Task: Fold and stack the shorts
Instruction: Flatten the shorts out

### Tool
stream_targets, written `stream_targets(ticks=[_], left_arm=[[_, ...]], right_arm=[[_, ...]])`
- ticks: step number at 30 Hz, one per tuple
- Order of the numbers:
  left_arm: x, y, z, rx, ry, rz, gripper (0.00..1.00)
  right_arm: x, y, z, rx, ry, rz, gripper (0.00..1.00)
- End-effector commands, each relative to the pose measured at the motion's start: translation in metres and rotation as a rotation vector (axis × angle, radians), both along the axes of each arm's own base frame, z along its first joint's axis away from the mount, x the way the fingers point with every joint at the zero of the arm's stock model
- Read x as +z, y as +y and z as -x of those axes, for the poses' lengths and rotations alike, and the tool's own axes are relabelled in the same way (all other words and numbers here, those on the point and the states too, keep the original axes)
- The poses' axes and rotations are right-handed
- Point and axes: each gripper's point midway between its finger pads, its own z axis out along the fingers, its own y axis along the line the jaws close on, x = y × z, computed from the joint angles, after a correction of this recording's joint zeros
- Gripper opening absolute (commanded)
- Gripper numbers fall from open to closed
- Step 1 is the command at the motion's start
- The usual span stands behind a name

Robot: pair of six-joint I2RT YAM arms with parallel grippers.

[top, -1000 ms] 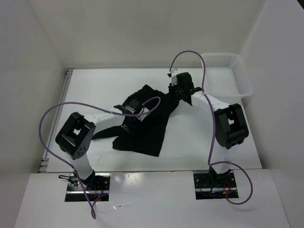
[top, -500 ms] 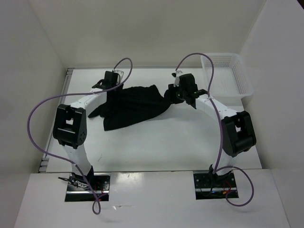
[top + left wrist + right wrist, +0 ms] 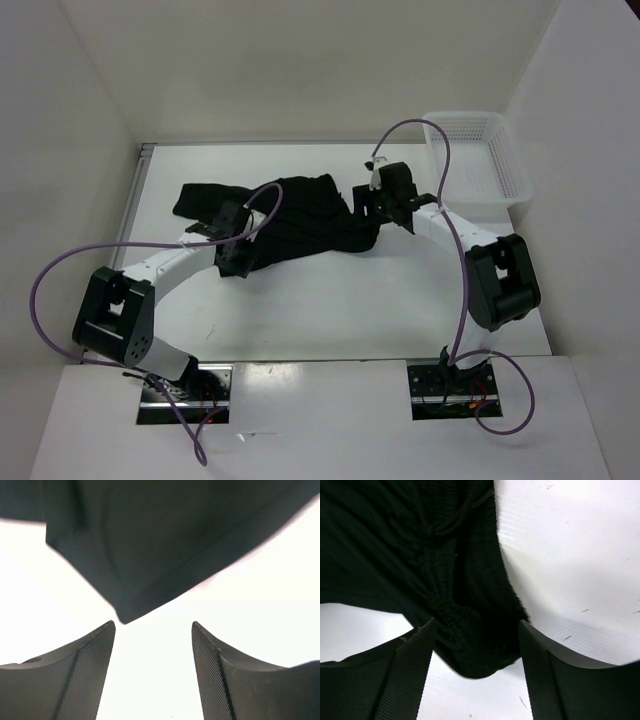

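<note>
Black shorts (image 3: 310,220) lie spread on the white surface (image 3: 400,300); the left pincer (image 3: 153,623) gapes wide and empty, the right pincer (image 3: 476,621) wide astride them.

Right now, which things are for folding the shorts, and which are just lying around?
For the job:
- black shorts, spread on the table
- left gripper, open, by a shorts corner
- right gripper, open, astride bunched fabric

Just lying about:
- white mesh basket, far right corner
</note>
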Motion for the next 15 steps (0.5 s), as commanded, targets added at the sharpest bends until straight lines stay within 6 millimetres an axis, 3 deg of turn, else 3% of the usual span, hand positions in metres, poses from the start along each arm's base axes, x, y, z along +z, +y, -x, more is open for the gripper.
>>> stream_targets(ticks=[1,6,12,13,15], left_arm=[[-0.008,0.016,0.0,0.044,0.009,-0.025,0.71],[-0.02,0.013,-0.015,0.05,-0.032,-0.02,0.72],[-0.056,0.02,-0.003,0.058,0.028,-0.042,0.72],[-0.061,0.022,0.002,0.058,0.047,-0.049,0.71],[-0.065,0.025,0.001,0.068,0.052,-0.05,0.64]], right_arm=[[0.045,0.004,-0.011,0.017,-0.083,-0.069,0.73],[0.045,0.0,-0.015,0.034,-0.088,-0.062,0.73],[0.009,-0.003,0.0,0.087,-0.049,-0.019,0.79],[-0.005,-0.006,0.005,0.096,-0.027,-0.002,0.79],[-0.011,-0.006,0.006,0.096,-0.019,0.0,0.79]])
